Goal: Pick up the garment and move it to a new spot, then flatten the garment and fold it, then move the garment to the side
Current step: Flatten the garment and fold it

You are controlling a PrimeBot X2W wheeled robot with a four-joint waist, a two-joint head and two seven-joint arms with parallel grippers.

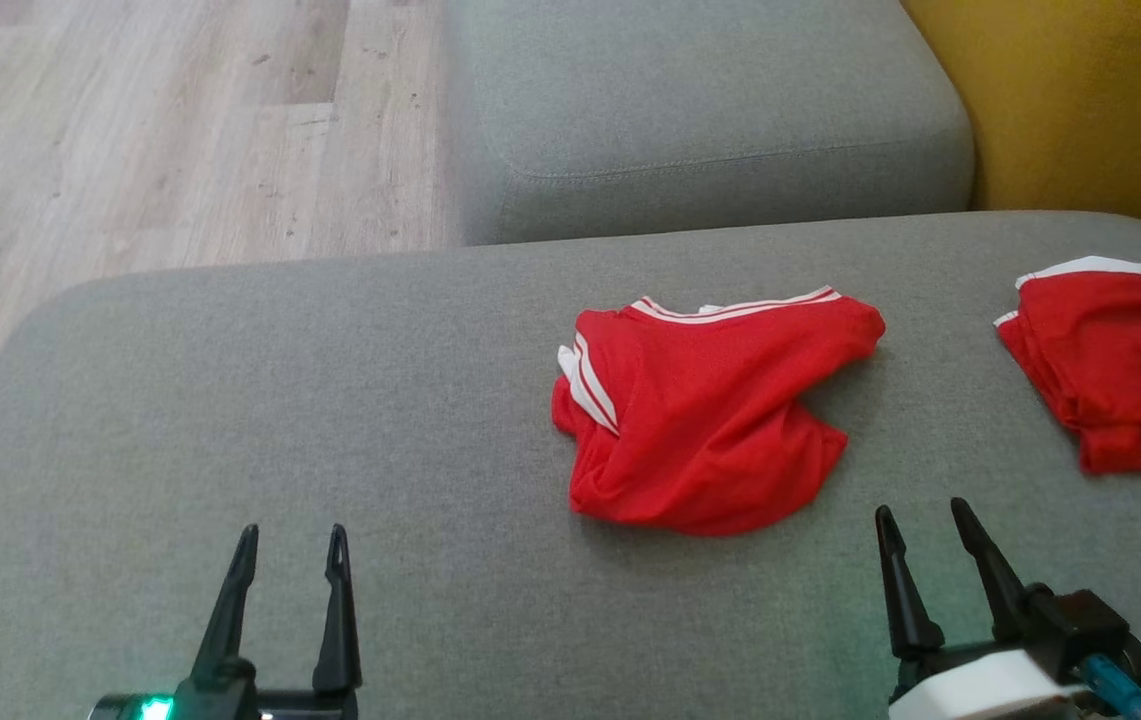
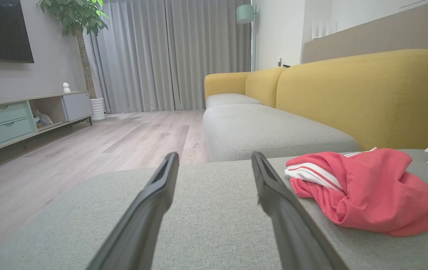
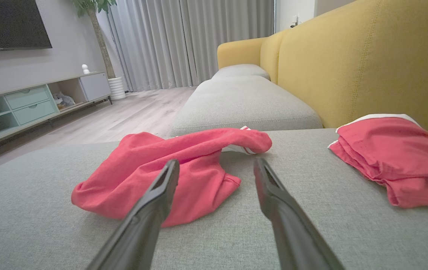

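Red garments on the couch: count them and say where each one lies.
2. The crumpled garment lies around the middle of the cushion. The folded garment lies toward the cushion's right end, cut off by the head view's edge; more could lie beyond it.

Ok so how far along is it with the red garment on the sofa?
Done: nothing yet on the crumpled red garment, which lies bunched on the grey cushion. Another red garment lies roughly folded at the right. In hand: nothing. The left gripper and right gripper are open, empty and short of it. Left: pick up, move, flatten, fold, set aside.
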